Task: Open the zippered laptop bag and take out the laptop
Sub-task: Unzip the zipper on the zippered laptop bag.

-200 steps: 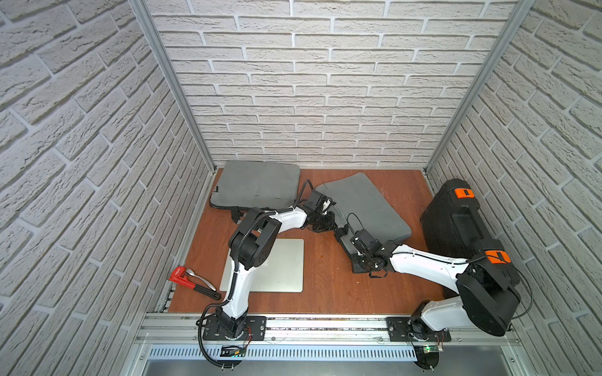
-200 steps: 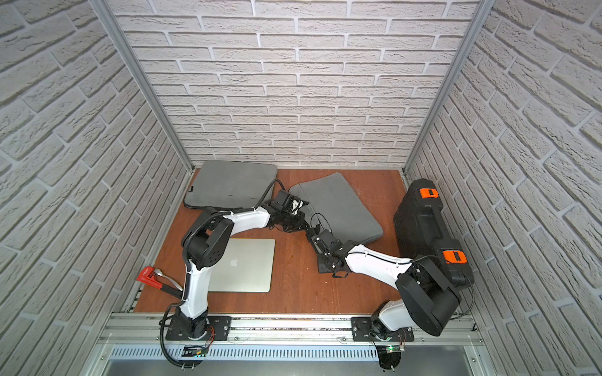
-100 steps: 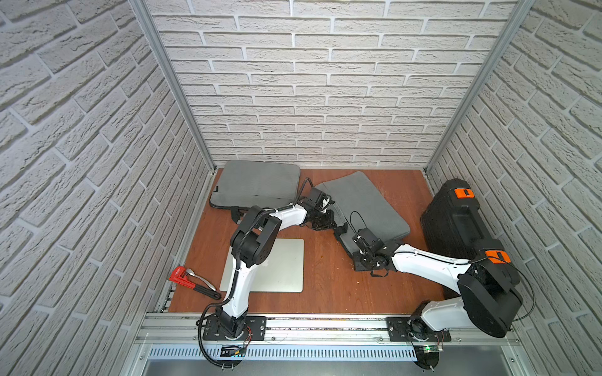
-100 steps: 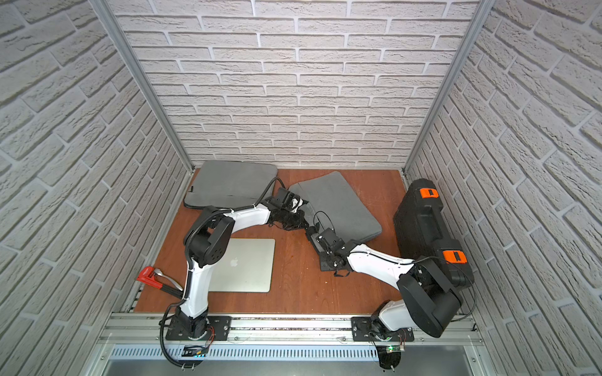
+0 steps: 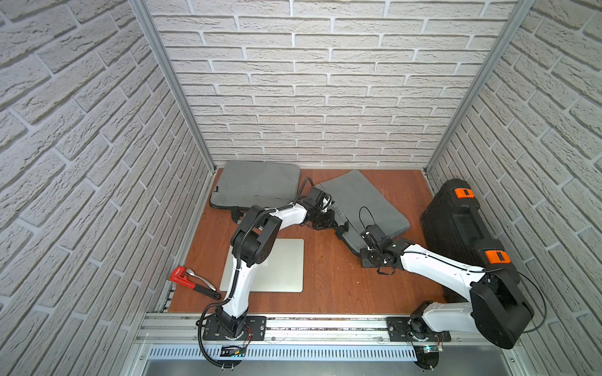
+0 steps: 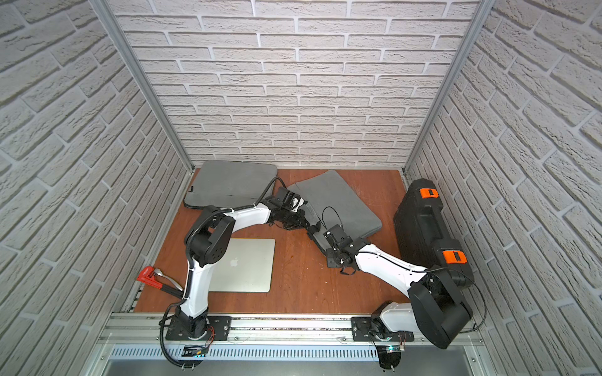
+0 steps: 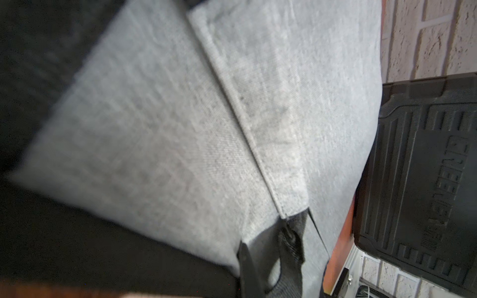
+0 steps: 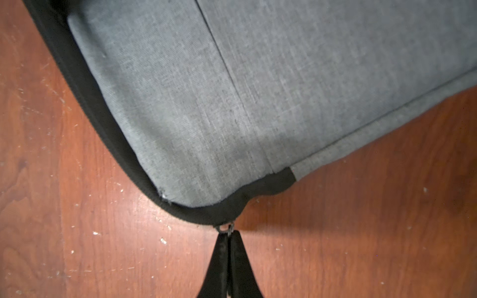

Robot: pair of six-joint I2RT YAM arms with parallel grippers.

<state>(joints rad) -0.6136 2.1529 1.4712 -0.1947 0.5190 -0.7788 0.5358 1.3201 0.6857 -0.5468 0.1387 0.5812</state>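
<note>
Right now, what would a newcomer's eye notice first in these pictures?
First the tilted grey bag in the middle of the table, with the left gripper at its near edge and the right gripper shut on the zipper pull at its corner. Next, the silver laptop lying bare at the front left, and the black case with orange latches on the right.

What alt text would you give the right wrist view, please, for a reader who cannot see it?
The right gripper, its two black fingers pressed shut, pinches the metal zipper pull at a rounded corner of the grey laptop bag. The bag's black zipper band runs along its edge, and it lies on a scuffed reddish-brown wooden table.
</note>
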